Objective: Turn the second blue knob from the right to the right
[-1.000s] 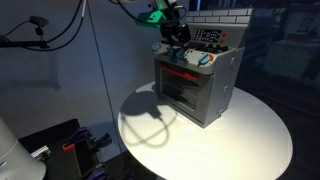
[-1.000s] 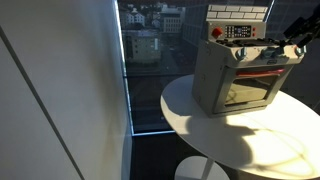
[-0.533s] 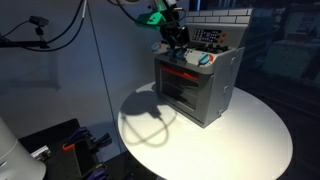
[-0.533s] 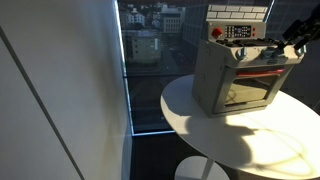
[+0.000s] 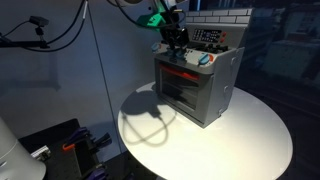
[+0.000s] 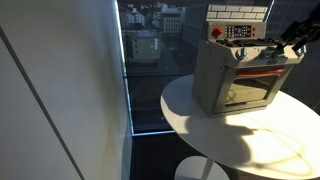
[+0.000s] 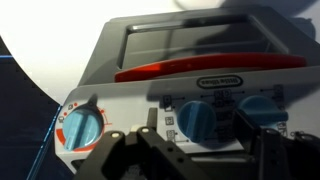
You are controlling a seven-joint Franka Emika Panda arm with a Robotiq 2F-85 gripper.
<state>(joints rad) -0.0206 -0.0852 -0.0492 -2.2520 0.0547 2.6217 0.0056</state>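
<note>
A grey toy oven [image 5: 197, 88] stands on a round white table [image 5: 250, 135]; it also shows in the other exterior view [image 6: 235, 85]. In the wrist view its control panel shows three blue knobs. My gripper [image 7: 198, 130] is open, with one finger on each side of the middle blue knob [image 7: 198, 115] and a small gap on both sides. The right blue knob [image 7: 265, 108] is partly behind one finger. In both exterior views the gripper [image 5: 176, 42] [image 6: 291, 42] sits at the oven's top front edge.
The oven's red door handle [image 7: 210, 68] and glass door [image 7: 190, 42] lie just beyond the knobs. A window wall [image 6: 150, 60] stands beside the table. Cables hang in the air, and dark equipment [image 5: 70, 150] sits by the table.
</note>
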